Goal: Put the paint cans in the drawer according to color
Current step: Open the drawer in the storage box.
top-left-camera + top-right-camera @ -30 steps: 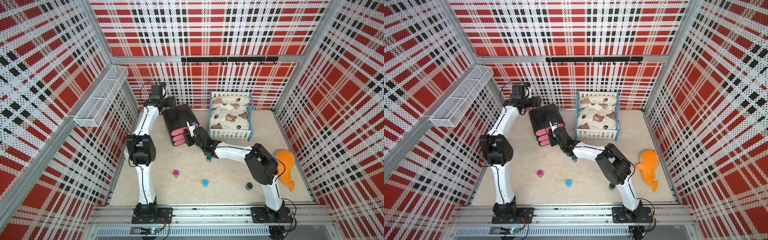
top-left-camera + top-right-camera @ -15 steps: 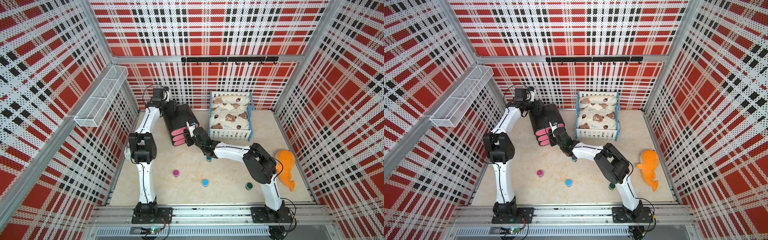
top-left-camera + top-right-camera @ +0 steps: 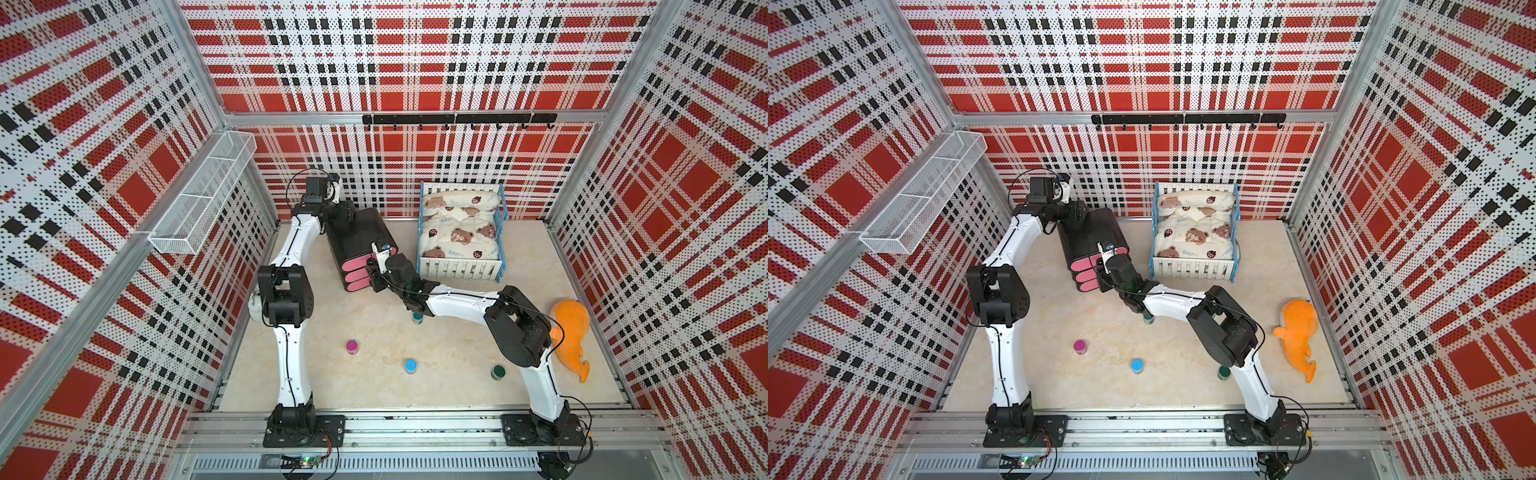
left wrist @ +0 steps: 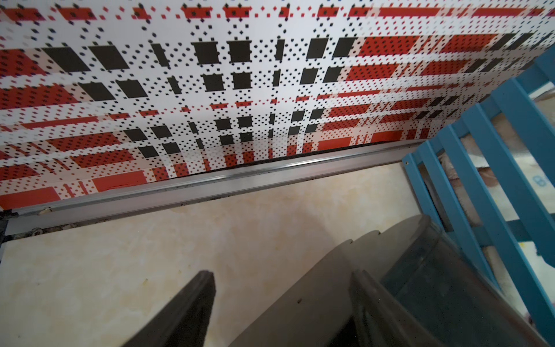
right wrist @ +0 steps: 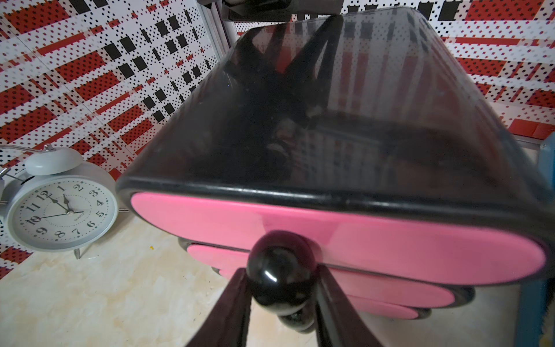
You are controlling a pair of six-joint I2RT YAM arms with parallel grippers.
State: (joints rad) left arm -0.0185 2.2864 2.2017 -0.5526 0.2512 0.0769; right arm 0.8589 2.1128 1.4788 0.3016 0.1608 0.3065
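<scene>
The drawer (image 3: 357,245) is a black chest with three pink fronts, all pushed in. My right gripper (image 5: 280,279) is shut on the top front's round black knob (image 5: 280,264); in a top view it (image 3: 371,266) meets the chest's front. My left gripper (image 4: 282,276) is open at the chest's rear, its fingers either side of the grey back panel (image 4: 315,285), with floor showing beside one finger. On the floor stand a pink paint can (image 3: 352,346), a blue one (image 3: 410,365), a dark green one (image 3: 497,371) and a teal one (image 3: 417,318) half under my right forearm.
A white-and-blue toy bed (image 3: 459,232) stands just right of the chest. An orange plush whale (image 3: 571,332) lies by the right wall. A white alarm clock (image 5: 60,207) sits left of the chest. A wire basket (image 3: 203,195) hangs on the left wall.
My left gripper has swung in against the chest's rear and its jaws have narrowed. My right gripper has closed on the top knob. The cans have not moved.
</scene>
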